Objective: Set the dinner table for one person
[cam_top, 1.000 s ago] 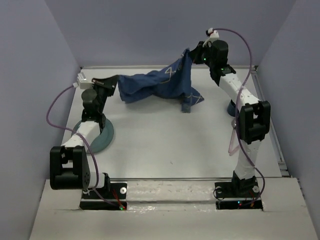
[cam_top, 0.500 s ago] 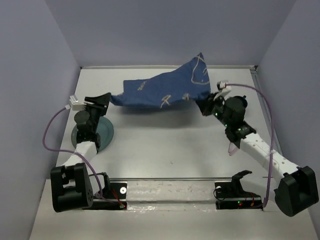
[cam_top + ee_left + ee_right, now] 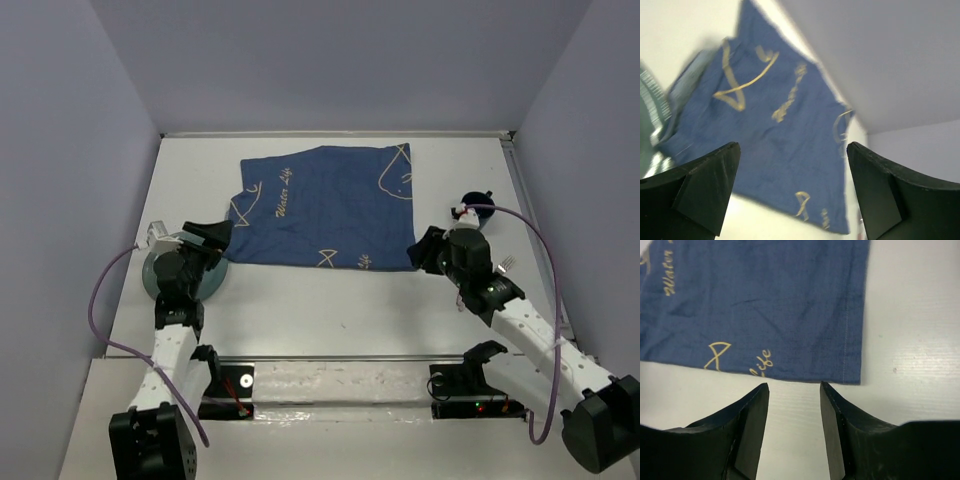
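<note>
A: Setting?
B: Robot lab test cell, not a home. Plain lavender panels (image 3: 80,120) box in the white dinner table (image 3: 330,300) at the left, right and top of the frame.
A: Further evidence?
B: Left arm's base (image 3: 215,385) and right arm's base (image 3: 478,385) bolted along the bottom edge. Purple cable (image 3: 95,305) loops loose at lower left.
</note>
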You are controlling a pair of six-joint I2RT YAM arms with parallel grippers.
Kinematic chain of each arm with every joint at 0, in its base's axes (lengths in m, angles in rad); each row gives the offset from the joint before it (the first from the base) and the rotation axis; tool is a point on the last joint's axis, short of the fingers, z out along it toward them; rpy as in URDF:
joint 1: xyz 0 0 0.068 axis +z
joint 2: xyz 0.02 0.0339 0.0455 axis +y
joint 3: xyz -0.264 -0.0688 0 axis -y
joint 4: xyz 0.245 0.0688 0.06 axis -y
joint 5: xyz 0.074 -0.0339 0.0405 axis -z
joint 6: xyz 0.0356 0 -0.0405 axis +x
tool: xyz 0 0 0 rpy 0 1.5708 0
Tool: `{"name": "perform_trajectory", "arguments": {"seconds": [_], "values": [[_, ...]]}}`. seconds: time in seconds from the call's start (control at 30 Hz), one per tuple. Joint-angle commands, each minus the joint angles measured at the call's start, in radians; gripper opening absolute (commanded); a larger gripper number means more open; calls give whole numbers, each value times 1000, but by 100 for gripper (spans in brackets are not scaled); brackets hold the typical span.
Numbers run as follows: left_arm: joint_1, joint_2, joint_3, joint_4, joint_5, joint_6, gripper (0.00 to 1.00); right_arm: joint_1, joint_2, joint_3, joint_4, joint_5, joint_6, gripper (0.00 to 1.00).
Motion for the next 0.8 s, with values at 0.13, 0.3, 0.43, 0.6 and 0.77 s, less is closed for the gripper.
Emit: {"name": "perform_trajectory", "arguments": {"seconds": [0.13,0.3,0.43,0.6,0.77], "values": [[-83,-22,53,-392,-298,207,77,7,155,-32,-25,156,190,46],[-92,104,38,-283,-316,141,74,7,235,-32,95,126,204,45],[-127,136,42,-210,-332,95,67,7,330,-7,99,123,213,45],[-190,94,47,-233,-389,124,63,-3,455,24,138,132,286,58],[-200,40,33,-244,-369,139,63,-3,502,4,139,98,420,58]]}}
